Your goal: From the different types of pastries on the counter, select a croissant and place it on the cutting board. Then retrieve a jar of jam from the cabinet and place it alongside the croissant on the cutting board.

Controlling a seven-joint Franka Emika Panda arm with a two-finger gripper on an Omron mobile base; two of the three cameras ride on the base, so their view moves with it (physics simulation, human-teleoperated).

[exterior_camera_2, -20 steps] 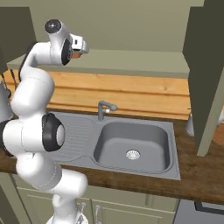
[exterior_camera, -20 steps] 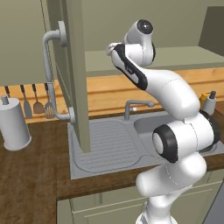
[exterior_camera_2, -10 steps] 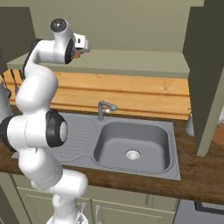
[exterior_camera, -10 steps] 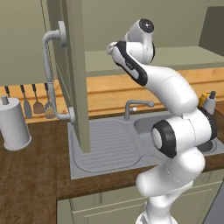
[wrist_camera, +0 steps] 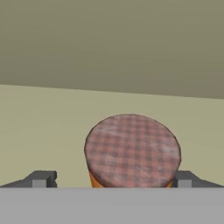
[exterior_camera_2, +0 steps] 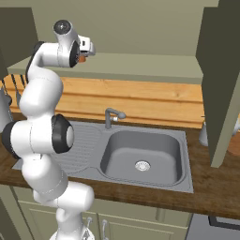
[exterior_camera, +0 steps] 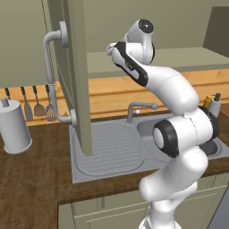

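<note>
- Where the cabinet [exterior_camera: 76, 67] hangs over the counter [exterior_camera: 31, 179], its olive-grey door stands swung out above the sink's draining board, the long grey tubular handle [exterior_camera: 51, 76] on its outer face; this open door stands between the left base camera and the cabinet's interior.
- The counter, dark brown wood grain, runs below the cabinet, with a pale wooden backsplash behind it.
- The grey sink [exterior_camera_2: 140, 154] is set into the counter directly under the cabinet, its tap [exterior_camera_2: 112, 116] at the rear edge.
- A second olive-grey panel [exterior_camera_2: 220, 79] hangs to the right of the sink in the right base view.
- A white paper-towel roll [exterior_camera: 14, 127] stands on the counter left of the cabinet door, with kitchen utensils [exterior_camera: 38, 105] hanging on the wall behind it.
- A small bottle [exterior_camera: 214, 105] and a yellow item beside it stand on the counter right of the sink, partly hidden by the arm.
- The gripper [wrist_camera: 111, 178] reaches into the cabinet at shelf height, jaws spread wide with a fingertip [wrist_camera: 41, 178] on either side of the jar; contact cannot be told.
- The jar of jam [wrist_camera: 132, 151] stands upright on the cabinet's pale shelf, orange body under a reddish checked top, directly between the spread fingers.
- No label or lettering is legible on any item.
</note>
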